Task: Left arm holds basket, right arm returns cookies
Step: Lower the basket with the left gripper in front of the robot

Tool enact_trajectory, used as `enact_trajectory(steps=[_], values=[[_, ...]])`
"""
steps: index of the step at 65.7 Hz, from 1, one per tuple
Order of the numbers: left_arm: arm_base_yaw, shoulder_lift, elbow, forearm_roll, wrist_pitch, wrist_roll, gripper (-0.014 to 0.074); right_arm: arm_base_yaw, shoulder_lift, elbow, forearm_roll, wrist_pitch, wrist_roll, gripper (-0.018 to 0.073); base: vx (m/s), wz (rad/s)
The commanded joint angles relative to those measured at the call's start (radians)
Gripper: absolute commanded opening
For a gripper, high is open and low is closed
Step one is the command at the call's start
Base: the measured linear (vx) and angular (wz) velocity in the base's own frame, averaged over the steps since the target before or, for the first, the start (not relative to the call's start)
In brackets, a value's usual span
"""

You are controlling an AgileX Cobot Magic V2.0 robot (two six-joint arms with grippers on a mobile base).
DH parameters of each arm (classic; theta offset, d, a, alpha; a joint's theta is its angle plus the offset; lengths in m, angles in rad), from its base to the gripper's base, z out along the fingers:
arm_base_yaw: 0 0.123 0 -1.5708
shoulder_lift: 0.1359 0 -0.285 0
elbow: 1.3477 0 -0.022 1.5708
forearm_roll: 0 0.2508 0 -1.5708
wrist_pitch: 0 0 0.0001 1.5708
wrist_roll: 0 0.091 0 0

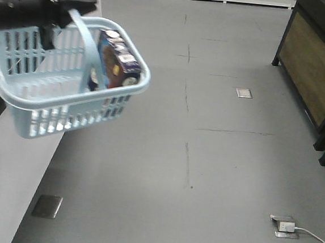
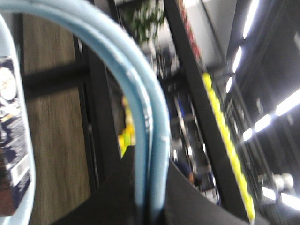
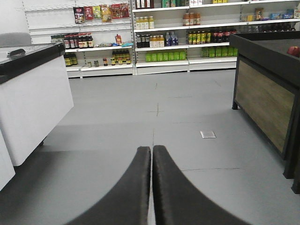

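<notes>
One light blue basket hangs in the air at the upper left of the front view, tipped down toward the camera. The left arm holds it by its handle. In the left wrist view, the dark left fingers sit closed on either side of that handle, pinching it.

The cookies box is inside the basket, leaning against the right-hand wall. Its long axis slants from upper left down to lower right, following that wall's rim. Which end is the top cannot be told.

The right fingers are pressed together with nothing between them, above the grey floor, and point toward stocked shelves.
</notes>
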Motion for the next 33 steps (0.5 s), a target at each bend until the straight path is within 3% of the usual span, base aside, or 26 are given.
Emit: enact_trajectory(steps=[1, 9, 20, 27, 33], values=[[-0.107, -0.030, -0.039, -0.038, 0.024, 0.017, -0.0007, -0.003, -0.011, -0.001, -0.007, -0.078, 0.000, -0.0008, 0.00, 0.00], [-0.253, -0.005, -0.039, 0.074, 0.028, 0.017, -0.0007, -0.003, -0.011, -0.001, -0.007, -0.078, 0.000, -0.0008, 0.00, 0.00], [-0.398, -0.004, -0.038, 0.126, -0.045, 0.069, -0.0007, -0.003, -0.011, -0.001, -0.007, -0.078, 0.000, -0.0008, 0.00, 0.00], [-0.450, -0.001, 0.001, 0.088, -0.077, 0.075, -0.0007, -0.003, -0.011, -0.001, -0.007, -0.078, 0.000, -0.0008, 0.00, 0.00], [-0.492, -0.001, 0.103, -0.028, -0.059, 0.169, -0.0007, -0.003, -0.011, -0.001, -0.007, -0.078, 0.000, -0.0008, 0.00, 0.00]])
